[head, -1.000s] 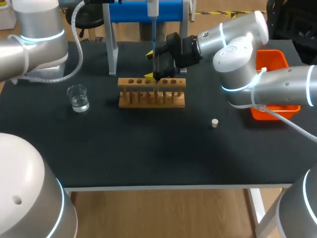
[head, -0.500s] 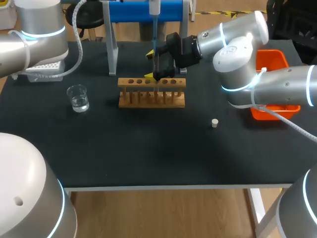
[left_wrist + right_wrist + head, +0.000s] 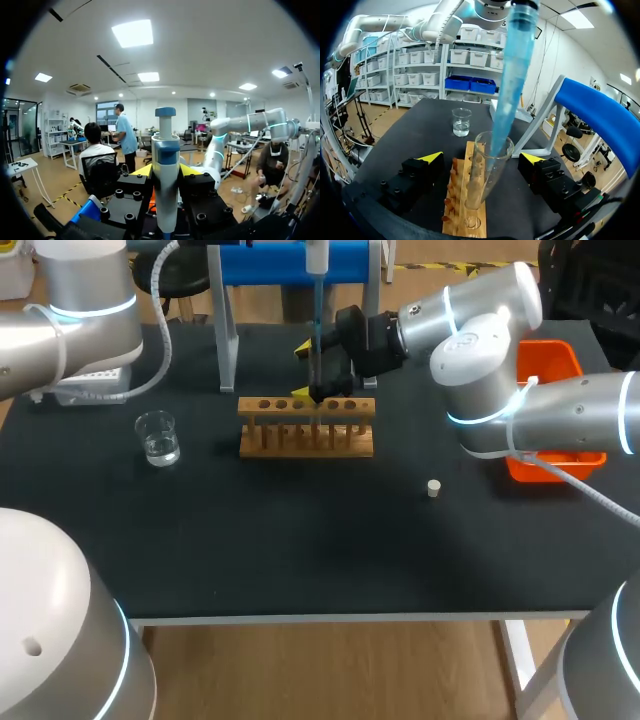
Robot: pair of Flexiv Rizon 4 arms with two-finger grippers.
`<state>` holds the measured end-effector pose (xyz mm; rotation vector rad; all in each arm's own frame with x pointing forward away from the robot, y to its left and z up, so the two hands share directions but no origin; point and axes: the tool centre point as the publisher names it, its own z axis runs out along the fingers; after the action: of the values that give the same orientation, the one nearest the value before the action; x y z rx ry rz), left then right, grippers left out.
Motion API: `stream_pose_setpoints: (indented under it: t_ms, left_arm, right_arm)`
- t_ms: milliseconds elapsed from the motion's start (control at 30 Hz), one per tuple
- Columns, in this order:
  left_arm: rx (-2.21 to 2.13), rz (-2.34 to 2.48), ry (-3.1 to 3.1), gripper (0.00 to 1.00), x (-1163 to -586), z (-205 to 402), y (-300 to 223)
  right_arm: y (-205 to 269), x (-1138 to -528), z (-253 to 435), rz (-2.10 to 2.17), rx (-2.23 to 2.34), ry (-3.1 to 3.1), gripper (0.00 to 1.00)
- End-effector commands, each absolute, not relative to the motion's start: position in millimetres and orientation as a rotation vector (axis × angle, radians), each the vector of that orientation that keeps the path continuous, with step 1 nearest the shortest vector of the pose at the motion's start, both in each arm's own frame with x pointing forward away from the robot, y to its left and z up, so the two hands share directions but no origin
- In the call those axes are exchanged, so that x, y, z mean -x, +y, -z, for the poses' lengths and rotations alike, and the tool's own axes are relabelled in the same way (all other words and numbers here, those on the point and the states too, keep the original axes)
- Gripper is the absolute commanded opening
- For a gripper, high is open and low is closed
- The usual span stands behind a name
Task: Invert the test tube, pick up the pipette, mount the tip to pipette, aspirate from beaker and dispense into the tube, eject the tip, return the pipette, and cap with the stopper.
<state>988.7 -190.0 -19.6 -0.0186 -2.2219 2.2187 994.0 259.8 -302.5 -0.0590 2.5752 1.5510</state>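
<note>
A wooden rack (image 3: pixel 306 427) stands mid-table with one glass test tube (image 3: pixel 487 170) upright in it. My left gripper (image 3: pixel 166 172) is shut on the white and blue pipette (image 3: pixel 165 175), held upright above the rack. The pipette's blue tip (image 3: pixel 512 85) reaches down into the mouth of the tube. My right gripper (image 3: pixel 481 157) is open, with a finger on either side of the tube and clear of the glass; in the head view this gripper (image 3: pixel 308 371) sits just behind the rack. A beaker (image 3: pixel 157 437) of clear liquid stands left of the rack. The small stopper (image 3: pixel 433 488) lies to the rack's right.
A white tip box (image 3: pixel 85 380) sits at the back left, under my left arm. An orange bin (image 3: pixel 550 360) is at the right edge, behind my right arm. A stand with a blue bar (image 3: pixel 295 265) rises behind the rack.
The pipette has shifted slightly to the right over the tube, and my left arm has swung to uncover more of the tip box. The right arm has kept still.
</note>
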Motion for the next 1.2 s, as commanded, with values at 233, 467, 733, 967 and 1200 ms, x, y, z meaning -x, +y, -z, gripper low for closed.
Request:
stream_pose_setpoints:
  t_ms: [233, 467, 733, 967, 1200]
  left_arm:
    - [0.008, -2.203, -2.227, 0.0, -984, 21, -185]
    - [-0.004, -2.187, -2.262, 0.0, -984, 21, -182]
    - [0.028, -2.209, -2.269, 0.0, -988, 24, -180]
    - [0.098, -2.231, -2.24, 0.0, -994, 26, -183]
    - [0.112, -2.225, -2.221, 0.0, -992, 28, -187]
  right_arm:
    - [260, -995, 303, -1.551, 0.061, 2.578, 1.0]
    - [260, -995, 303, -1.551, 0.061, 2.578, 1.0]
    - [260, -995, 303, -1.551, 0.061, 2.578, 1.0]
    - [260, -995, 303, -1.551, 0.061, 2.578, 1.0]
    - [260, -995, 303, -1.551, 0.061, 2.578, 1.0]
